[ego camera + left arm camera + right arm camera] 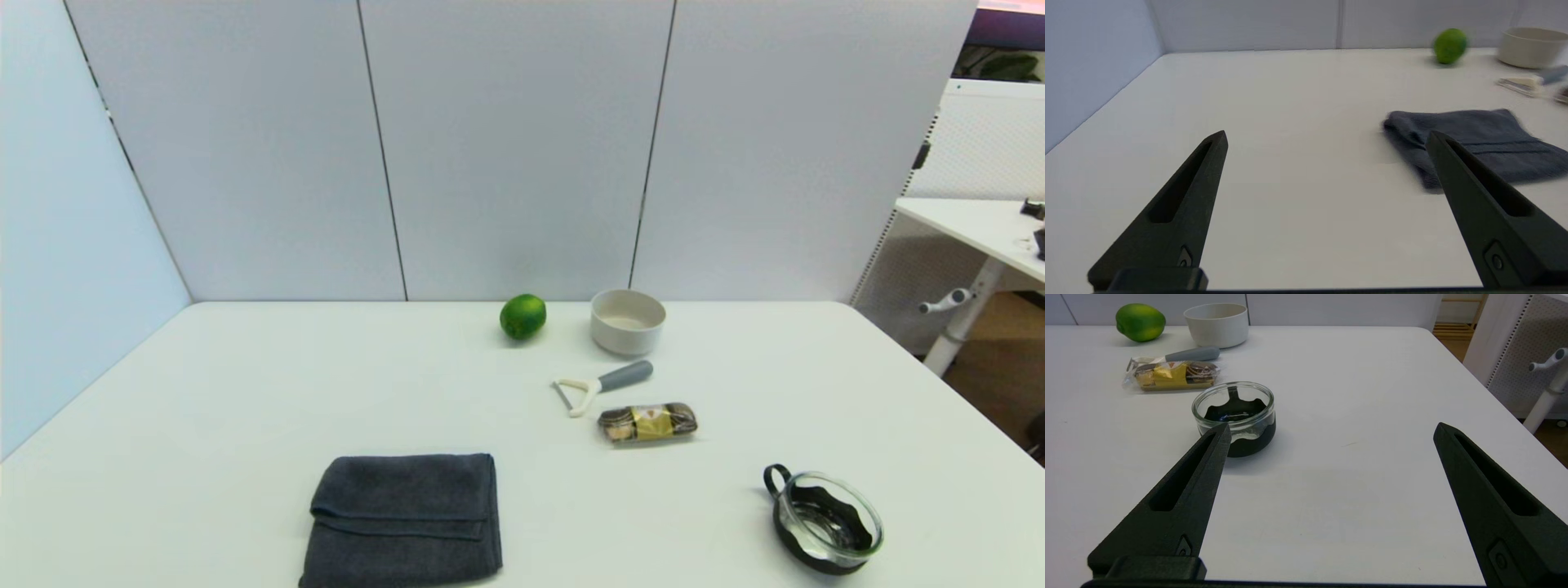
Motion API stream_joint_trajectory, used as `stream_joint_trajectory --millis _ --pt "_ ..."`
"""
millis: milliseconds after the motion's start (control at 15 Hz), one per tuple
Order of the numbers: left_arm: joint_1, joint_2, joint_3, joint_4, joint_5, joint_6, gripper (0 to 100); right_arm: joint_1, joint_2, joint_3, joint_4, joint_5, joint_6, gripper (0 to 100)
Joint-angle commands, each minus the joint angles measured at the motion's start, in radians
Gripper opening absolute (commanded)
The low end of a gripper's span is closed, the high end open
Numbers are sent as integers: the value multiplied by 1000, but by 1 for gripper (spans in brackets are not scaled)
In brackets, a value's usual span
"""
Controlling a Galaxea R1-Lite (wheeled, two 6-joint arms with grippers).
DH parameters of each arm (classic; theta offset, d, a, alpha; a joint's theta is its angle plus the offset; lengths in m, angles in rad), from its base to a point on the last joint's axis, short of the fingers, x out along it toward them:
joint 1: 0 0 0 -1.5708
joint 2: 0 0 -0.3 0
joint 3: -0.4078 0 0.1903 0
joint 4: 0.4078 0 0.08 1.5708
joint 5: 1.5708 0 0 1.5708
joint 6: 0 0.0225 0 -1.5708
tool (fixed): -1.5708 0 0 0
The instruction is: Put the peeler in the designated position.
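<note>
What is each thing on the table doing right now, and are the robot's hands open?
peeler: lying flat, untouched, between bowl and snack pack
bowl: upright, looks empty
lime: resting on the table, by the bowl
snack pack: sealed, lying flat
towel: folded, flat
glass cup: upright in its black holder
left hand: open, holding nothing
right hand: open, holding nothing

Neither arm reached into the head view. The dark grey towel (pixel 406 518) ran off the bottom of the frame there, and off the frame's side in the left wrist view, where the peeler (pixel 1531 81) showed only as a blur, its handle cut off. In the right wrist view, the snack packet (pixel 1172 375) hid the peeler's forked head and blade. The packet's printing was too small to read.
</note>
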Motion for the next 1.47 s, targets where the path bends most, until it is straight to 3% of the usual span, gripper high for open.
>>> stream_joint_trajectory --millis 67,1467 --pt "2 -6 26 14 80 -46 100 0 0 0 0 0 0 100" --pt "0 -6 28 13 78 -54 100 0 2 2 -2 0 0 100"
